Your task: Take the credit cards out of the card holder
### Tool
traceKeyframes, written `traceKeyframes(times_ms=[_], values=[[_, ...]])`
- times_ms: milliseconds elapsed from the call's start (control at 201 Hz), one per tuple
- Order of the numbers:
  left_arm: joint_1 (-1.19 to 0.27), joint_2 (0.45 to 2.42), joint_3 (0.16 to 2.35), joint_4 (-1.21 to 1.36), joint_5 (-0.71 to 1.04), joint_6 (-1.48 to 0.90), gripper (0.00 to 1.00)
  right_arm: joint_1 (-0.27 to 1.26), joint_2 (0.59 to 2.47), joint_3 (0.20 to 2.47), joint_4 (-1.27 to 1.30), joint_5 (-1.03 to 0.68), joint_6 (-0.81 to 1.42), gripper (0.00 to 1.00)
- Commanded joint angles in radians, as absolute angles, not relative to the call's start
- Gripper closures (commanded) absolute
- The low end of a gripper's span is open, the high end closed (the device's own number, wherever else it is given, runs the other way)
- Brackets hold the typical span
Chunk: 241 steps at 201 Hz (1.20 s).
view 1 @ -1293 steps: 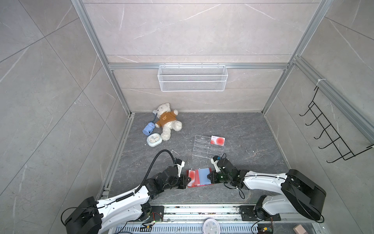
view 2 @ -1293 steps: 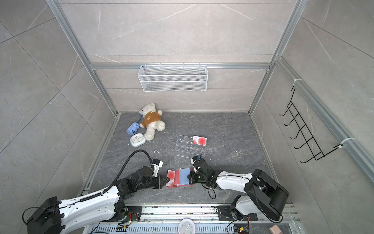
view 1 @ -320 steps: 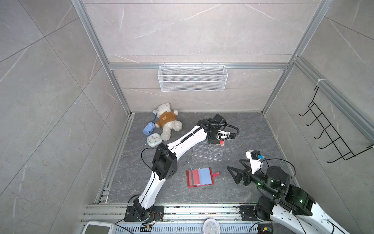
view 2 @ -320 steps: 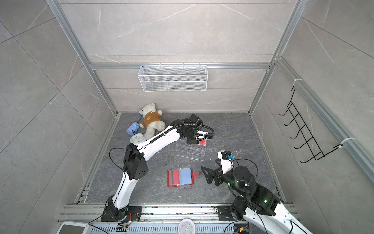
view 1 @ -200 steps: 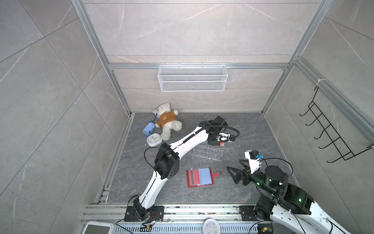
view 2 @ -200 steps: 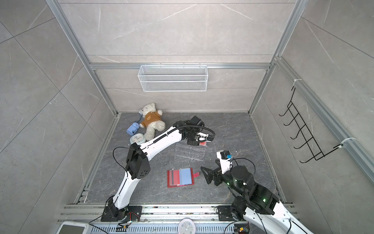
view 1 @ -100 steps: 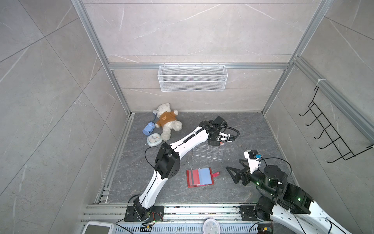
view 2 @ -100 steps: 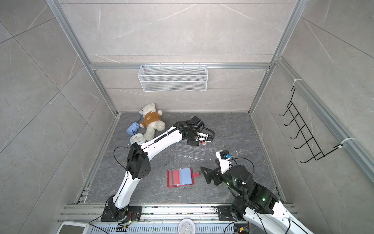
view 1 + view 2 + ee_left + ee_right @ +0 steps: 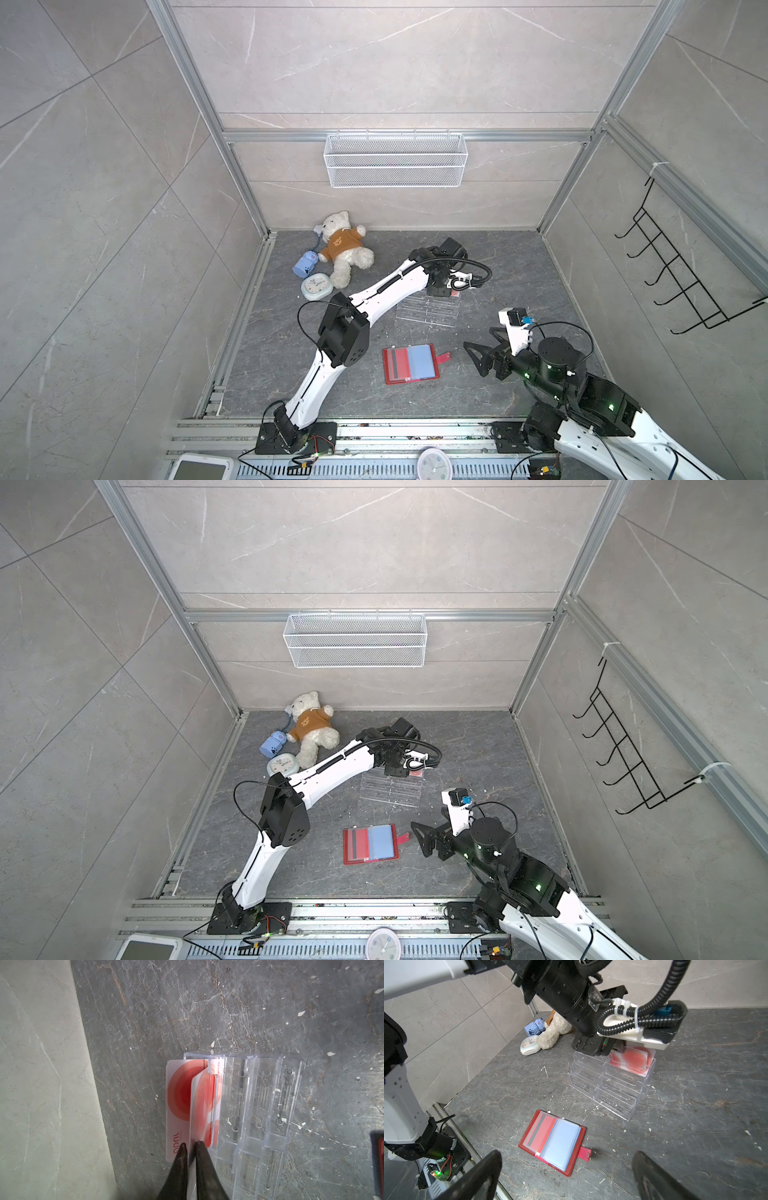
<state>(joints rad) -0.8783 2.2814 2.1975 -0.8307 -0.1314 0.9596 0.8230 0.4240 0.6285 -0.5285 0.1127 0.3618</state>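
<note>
The red card holder point(image 9: 411, 365) point(image 9: 370, 844) lies open on the grey floor, blue sleeves up, snap tab to the right. A red card with a dark stripe shows through its left sleeve point(image 9: 542, 1130). Two white credit cards with red circles stand in the top slot of the clear acrylic rack point(image 9: 259, 1105) point(image 9: 428, 309). My left gripper point(image 9: 190, 1145) is closed on the edge of the nearer credit card point(image 9: 202, 1101); the other credit card point(image 9: 178, 1095) stands behind it. My right gripper point(image 9: 566, 1156) point(image 9: 473, 359) hangs wide open and empty, just right of the holder.
A teddy bear point(image 9: 343, 249), a blue toy point(image 9: 305, 266) and a small white clock point(image 9: 316, 286) lie at the back left. A white wire basket point(image 9: 395, 160) hangs on the back wall. A black hook rack point(image 9: 681, 274) hangs on the right wall.
Both grippers were at the card holder several seconds ago; the left arm has since reached to the acrylic rack and the right has drawn back. Over the last second both arms hardly move.
</note>
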Motion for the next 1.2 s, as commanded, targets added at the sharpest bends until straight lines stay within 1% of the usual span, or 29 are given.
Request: traceKeyframes(times_ms=[0, 174, 324, 388, 498, 622, 737, 821, 1001, 1055, 1120, 1195], values=[[-0.880, 2.292, 2.241, -0.812, -0.150, 0.937, 0.86, 0.821, 0.433, 0.650, -0.552, 0.127, 0.357, 0.00], [-0.880, 2.292, 2.249, -0.799, -0.168, 0.924, 0.85, 0.821, 0.433, 0.650, -0.552, 0.126, 0.357, 0.00], [-0.879, 2.282, 2.250, -0.770, -0.187, 0.899, 0.83, 0.821, 0.434, 0.647, -0.551, 0.126, 0.357, 0.00], [-0.876, 2.268, 2.245, -0.753, -0.184, 0.869, 0.80, 0.821, 0.432, 0.647, -0.552, 0.124, 0.357, 0.00], [-0.870, 2.214, 2.191, -0.656, -0.192, 0.796, 0.71, 0.821, 0.423, 0.646, -0.554, 0.126, 0.359, 0.00], [-0.859, 2.122, 2.107, -0.533, -0.187, 0.690, 0.52, 0.821, 0.409, 0.640, -0.551, 0.135, 0.365, 0.00], [-0.852, 2.032, 2.020, -0.435, -0.171, 0.600, 0.41, 0.821, 0.402, 0.638, -0.551, 0.133, 0.368, 0.00], [-0.850, 1.968, 1.939, -0.329, -0.198, 0.544, 0.28, 0.821, 0.400, 0.635, -0.552, 0.136, 0.370, 0.00], [-0.834, 1.887, 1.915, -0.318, -0.192, 0.403, 0.24, 0.821, 0.400, 0.641, -0.557, 0.150, 0.376, 0.00], [-0.831, 1.858, 1.903, -0.318, -0.186, 0.373, 0.19, 0.821, 0.398, 0.640, -0.554, 0.152, 0.377, 0.00], [-0.831, 1.824, 1.879, -0.307, -0.188, 0.347, 0.10, 0.821, 0.399, 0.638, -0.554, 0.147, 0.377, 0.00], [-0.826, 1.793, 1.864, -0.308, -0.200, 0.314, 0.09, 0.821, 0.407, 0.635, -0.555, 0.150, 0.379, 0.00]])
